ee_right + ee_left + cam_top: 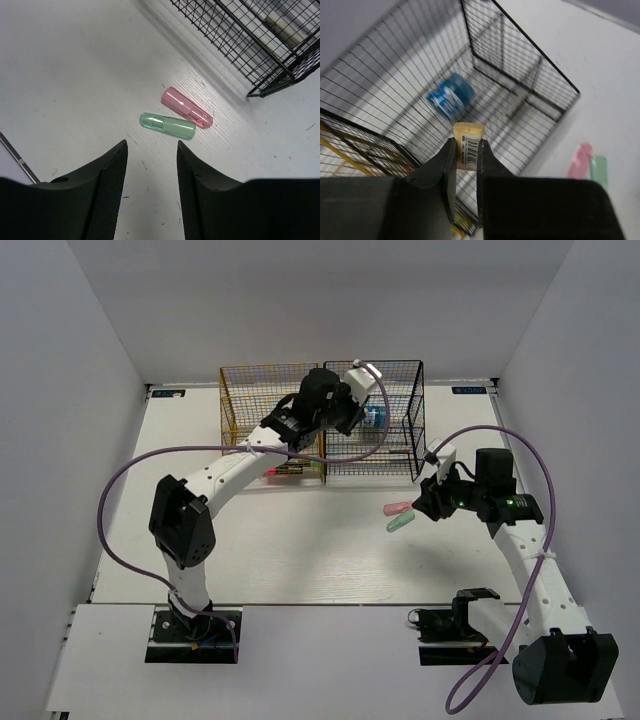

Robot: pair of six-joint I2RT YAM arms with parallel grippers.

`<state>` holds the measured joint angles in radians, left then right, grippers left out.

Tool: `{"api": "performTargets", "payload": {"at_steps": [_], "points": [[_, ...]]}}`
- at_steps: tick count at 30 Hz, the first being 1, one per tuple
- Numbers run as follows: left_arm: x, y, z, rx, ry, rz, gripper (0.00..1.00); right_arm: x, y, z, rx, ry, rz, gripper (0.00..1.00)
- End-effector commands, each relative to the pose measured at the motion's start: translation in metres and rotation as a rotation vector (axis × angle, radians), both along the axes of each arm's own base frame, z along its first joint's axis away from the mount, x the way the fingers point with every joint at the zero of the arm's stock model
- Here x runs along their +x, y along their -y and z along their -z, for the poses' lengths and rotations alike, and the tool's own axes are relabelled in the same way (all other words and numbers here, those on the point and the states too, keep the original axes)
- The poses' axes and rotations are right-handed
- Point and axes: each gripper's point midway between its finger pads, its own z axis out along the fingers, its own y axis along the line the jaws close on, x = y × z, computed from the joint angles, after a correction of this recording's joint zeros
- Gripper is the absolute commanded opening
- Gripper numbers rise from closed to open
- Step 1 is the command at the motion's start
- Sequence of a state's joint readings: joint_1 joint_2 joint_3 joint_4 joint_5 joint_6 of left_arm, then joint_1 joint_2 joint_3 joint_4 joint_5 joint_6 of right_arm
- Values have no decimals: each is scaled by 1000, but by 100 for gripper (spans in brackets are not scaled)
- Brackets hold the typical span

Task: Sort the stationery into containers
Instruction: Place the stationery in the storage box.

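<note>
Left wrist view: left claw [466,150] clamped on barcoded beige cube [468,132] over black wire-mesh rack [536,47]; right claw [151,146] apart above glossy pink piece [186,107], mint piece [167,125].

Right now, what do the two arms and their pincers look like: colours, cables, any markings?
Both the left arm and right arm have white links with small dark dots, joined by bulky black joints. A purple cable loops along each. A green light glows near the right wrist. The left pincer and right pincer are black; the right one's inner faces look finely textured.
</note>
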<state>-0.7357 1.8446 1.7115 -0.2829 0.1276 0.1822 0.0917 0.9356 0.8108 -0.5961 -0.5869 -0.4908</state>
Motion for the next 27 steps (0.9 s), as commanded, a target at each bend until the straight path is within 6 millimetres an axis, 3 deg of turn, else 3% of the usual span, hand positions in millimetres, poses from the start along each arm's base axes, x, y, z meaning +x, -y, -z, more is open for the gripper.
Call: {"api": "performTargets", "payload": {"at_steps": [1, 7, 14, 17, 18, 21, 22, 23, 26, 27], "points": [[33, 6, -30, -140, 153, -97, 0, -1, -4, -2, 20, 24, -27, 48], [73, 13, -33, -218, 215, -237, 0, -2, -5, 0, 24, 16, -34, 48], [92, 12, 0, -200, 167, -322, 2, -1, -4, 2, 21, 15, -32, 48], [98, 7, 10, -186, 164, -360, 13, -1, -4, 3, 20, 11, -33, 48], [100, 5, 12, -182, 163, -368, 28, -2, -4, 2, 23, 12, -35, 48], [102, 0, 17, -180, 155, -386, 34, -3, -4, 3, 22, 9, -36, 48], [100, 0, 19, -180, 151, -386, 48, -3, -4, 3, 21, 10, -38, 49], [98, 0, 19, -185, 146, -383, 54, -3, -5, 4, 21, 7, -40, 51], [88, 0, 9, -207, 141, -357, 55, -3, -4, 4, 22, 5, -37, 53], [83, -3, -3, -225, 151, -349, 52, -1, -4, 4, 22, 6, -32, 53]]}}
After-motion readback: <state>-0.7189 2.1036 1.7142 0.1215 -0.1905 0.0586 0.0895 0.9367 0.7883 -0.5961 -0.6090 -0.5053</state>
